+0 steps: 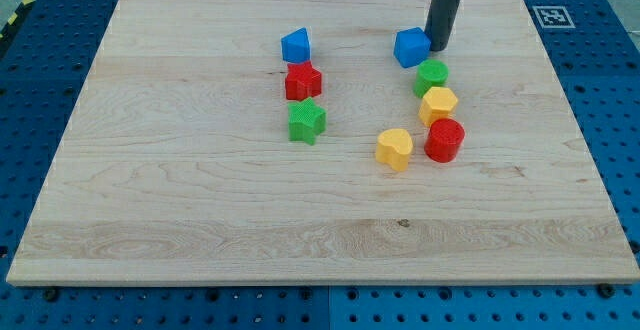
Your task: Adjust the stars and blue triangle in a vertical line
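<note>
Camera view shows the tip (438,47), no gripper fitted, touching a blue block (410,47); well to its left, blue triangle (295,45), red star (303,81) and green star (307,121) look light, rigid, pushable on flat sides.

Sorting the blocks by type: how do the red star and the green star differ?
The red star is red, the green star green. The red star sits nearer the view's top, just under the blue triangle; the green star lies below it, slightly toward the view's right. Both are star-shaped, similar in size, far from my tip.
</note>
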`<action>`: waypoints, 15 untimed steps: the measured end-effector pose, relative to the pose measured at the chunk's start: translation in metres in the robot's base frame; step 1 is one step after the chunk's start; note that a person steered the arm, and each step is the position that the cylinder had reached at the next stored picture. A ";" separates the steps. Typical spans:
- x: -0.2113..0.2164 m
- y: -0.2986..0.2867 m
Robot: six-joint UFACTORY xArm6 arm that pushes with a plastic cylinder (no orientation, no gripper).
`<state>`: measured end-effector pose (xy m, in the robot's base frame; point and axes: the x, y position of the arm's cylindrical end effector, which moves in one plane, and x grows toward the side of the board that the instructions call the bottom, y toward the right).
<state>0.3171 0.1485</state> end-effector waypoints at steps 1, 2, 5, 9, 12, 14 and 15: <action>0.010 0.000; 0.011 0.000; -0.062 -0.004; 0.001 -0.260; 0.099 -0.254; 0.132 -0.237; 0.125 -0.234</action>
<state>0.4418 -0.0858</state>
